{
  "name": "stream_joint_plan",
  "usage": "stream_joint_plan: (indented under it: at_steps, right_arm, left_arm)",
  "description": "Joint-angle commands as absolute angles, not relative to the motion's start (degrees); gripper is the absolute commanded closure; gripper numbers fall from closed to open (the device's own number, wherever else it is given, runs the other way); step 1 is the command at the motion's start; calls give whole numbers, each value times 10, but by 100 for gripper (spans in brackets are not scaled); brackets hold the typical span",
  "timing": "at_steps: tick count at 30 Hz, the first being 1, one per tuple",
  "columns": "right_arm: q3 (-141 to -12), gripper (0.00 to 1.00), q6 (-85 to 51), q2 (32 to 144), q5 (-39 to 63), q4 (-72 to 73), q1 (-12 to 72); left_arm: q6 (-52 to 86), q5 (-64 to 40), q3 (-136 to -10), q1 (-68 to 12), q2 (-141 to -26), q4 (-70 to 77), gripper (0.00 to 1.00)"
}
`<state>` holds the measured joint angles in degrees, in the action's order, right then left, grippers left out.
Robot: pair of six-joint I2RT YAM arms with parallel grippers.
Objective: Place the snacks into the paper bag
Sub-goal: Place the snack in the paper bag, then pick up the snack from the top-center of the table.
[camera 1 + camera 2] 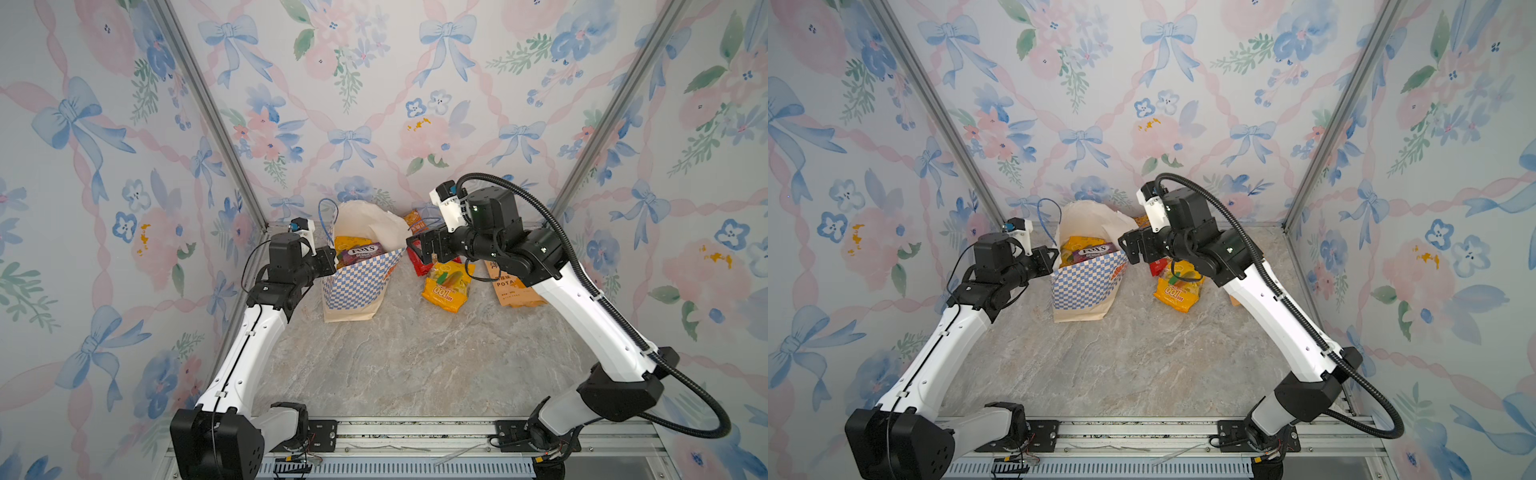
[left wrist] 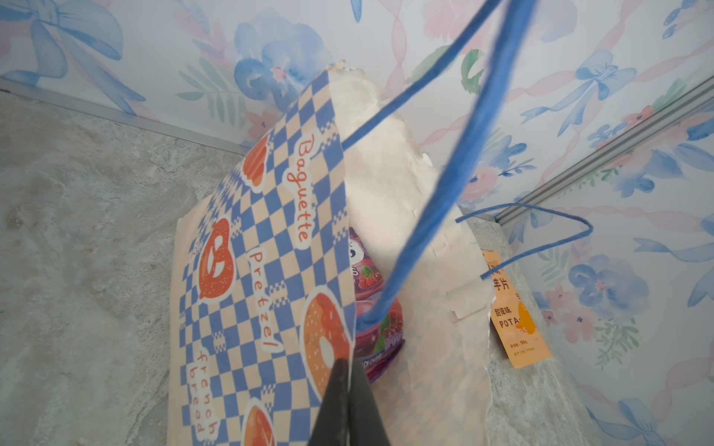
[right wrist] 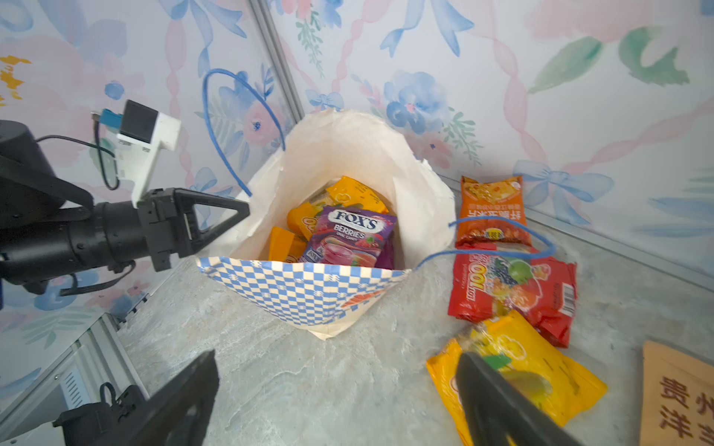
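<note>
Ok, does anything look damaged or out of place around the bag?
Yes: the paper bag has a torn, ragged rim on its cream back panel, notched at the side nearest the orange packet. The left gripper pinches its side edge. Nothing looks spilled.

On my screens the paper bag (image 3: 305, 293) is blue-and-cream checked outside and plain cream inside and along its base band, with orange-red pastry prints and lettering. Its cord handles (image 3: 216, 116) are blue. In its mouth I see a purple packet (image 3: 347, 235) with white lettering among yellow-orange packets (image 3: 355, 193). The other snacks are a red packet (image 3: 514, 285) with multicoloured fruit pictures, a yellow packet (image 3: 541, 347), an orange packet (image 3: 490, 204) and a tan pouch (image 3: 676, 394) with reddish-brown characters. The counter (image 1: 395, 365) is marbled grey-beige. The walls (image 1: 374, 83) carry pink ribbons, blue bows, flowers and green leaves on white.
</note>
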<state>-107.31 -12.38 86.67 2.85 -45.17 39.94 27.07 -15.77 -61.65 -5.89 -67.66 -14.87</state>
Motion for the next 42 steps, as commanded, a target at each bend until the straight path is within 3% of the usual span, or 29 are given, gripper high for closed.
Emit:
stream_joint_plan:
  at_steps: [1, 15, 22, 42]
  right_arm:
    - [-985, 0, -165, 824, 60, -425, 366]
    - [-701, 3, -225, 713, 93, -403, 221]
    - [-616, 3, -259, 771, 127, -335, 164]
    - [-600, 4, -289, 974, 203, -160, 128]
  left_arm:
    - [278, -152, -640, -70, -678, -147, 100]
    - [281, -139, -644, -89, -689, -147, 100]
    - [288, -139, -650, -97, -701, -146, 100]
    - [297, -111, -661, -146, -721, -143, 100]
